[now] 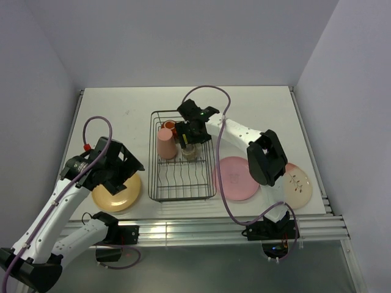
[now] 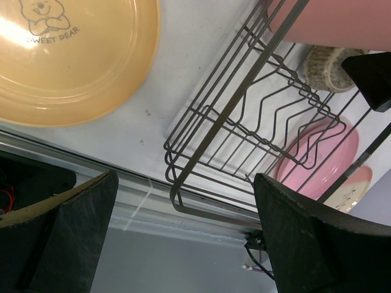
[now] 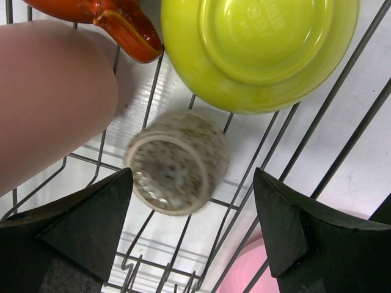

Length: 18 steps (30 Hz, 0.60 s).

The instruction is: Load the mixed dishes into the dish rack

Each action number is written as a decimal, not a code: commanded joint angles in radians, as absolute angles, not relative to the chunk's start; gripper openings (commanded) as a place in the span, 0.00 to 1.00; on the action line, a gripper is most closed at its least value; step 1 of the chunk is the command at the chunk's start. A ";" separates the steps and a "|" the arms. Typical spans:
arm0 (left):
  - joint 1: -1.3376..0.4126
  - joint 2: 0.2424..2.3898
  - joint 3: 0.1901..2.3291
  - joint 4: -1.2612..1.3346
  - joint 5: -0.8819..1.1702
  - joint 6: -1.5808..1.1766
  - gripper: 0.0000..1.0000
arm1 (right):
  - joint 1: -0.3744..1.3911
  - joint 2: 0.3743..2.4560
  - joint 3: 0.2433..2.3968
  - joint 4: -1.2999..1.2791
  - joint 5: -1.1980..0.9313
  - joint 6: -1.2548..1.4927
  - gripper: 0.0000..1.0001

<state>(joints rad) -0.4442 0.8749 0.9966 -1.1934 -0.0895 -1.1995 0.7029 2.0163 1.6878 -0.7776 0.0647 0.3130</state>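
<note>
The black wire dish rack [image 1: 183, 183] holds the salmon-pink tumbler [image 1: 166, 144], the red-orange cup [image 1: 169, 126] and the small tan bowl [image 1: 189, 151]. In the right wrist view the tan bowl [image 3: 177, 162] lies on its side beside the upside-down lime-green bowl [image 3: 256, 52]. My right gripper [image 3: 192, 213] hangs open just above the tan bowl, holding nothing. The yellow-orange plate [image 1: 116, 194] lies left of the rack. My left gripper [image 2: 183, 232] is open and empty between that plate [image 2: 67, 61] and the rack [image 2: 244, 116]. The pink plate [image 1: 237, 178] and the pink-and-cream plate [image 1: 297, 184] lie right of the rack.
The rack's slot prongs at its near end hold nothing. The table's near edge with aluminium rails [image 1: 201, 229] runs just below the plates. Grey walls close in the left, back and right sides.
</note>
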 commanded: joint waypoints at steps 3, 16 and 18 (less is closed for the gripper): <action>-0.442 0.845 1.012 -1.190 -0.072 -1.224 0.99 | 0.709 1.962 1.704 -0.770 0.097 0.304 0.88; -0.540 1.113 1.455 -1.144 -0.052 -1.039 0.91 | 0.500 1.500 1.475 -0.831 0.084 0.462 0.86; -0.630 1.210 1.526 -1.143 -0.078 -1.032 0.91 | 0.390 1.418 1.402 -0.833 0.069 0.476 0.85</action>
<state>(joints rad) -0.5419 1.1225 1.4124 -1.1748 -0.0422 -1.0885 0.5175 1.5425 1.4918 -0.7971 0.0795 0.4179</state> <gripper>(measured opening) 0.907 0.858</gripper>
